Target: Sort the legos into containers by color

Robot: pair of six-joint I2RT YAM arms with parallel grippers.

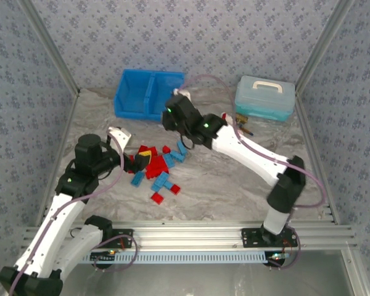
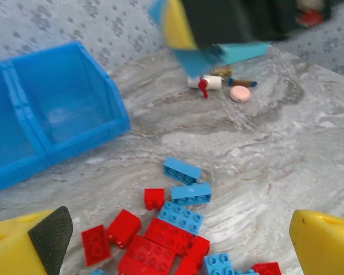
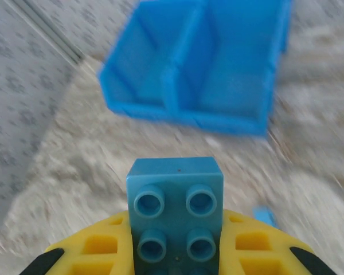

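Right wrist view: the right pincer [image 3: 175, 255] is clamped on one blue lego [image 3: 175, 200], just near the one bin [image 3: 183, 109] with two boxes. Left pincer [image 2: 178, 246] is wide apart over the pile [image 2: 180, 217] on the counter [image 2: 275, 143]: about six blue, about seven red.

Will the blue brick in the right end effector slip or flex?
Likely rigid: the blue brick keeps square edges in the right end effector. Its smooth sides might slip slightly. Small, so probably light.
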